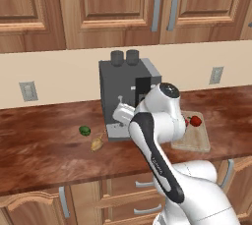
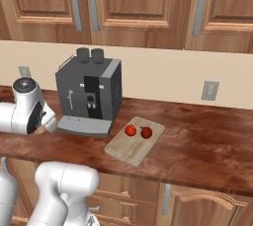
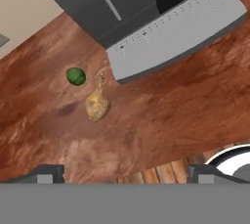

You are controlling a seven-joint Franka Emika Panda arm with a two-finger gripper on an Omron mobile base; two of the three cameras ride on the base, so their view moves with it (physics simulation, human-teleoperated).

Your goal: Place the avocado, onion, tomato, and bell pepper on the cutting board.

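Gripper point(image 3: 125, 174) at frame bottom, jaws spread wide, nothing held. Onion point(image 3: 96, 105) left of centre: light, firm, papery, slippery; bulb belly judged best gripped, not stalk.

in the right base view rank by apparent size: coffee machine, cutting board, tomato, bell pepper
1. Grey boxy coffee machine
2. Pale rectangular wooden cutting board
3. Smooth round red tomato and red bell pepper look about alike; no ranking between them.
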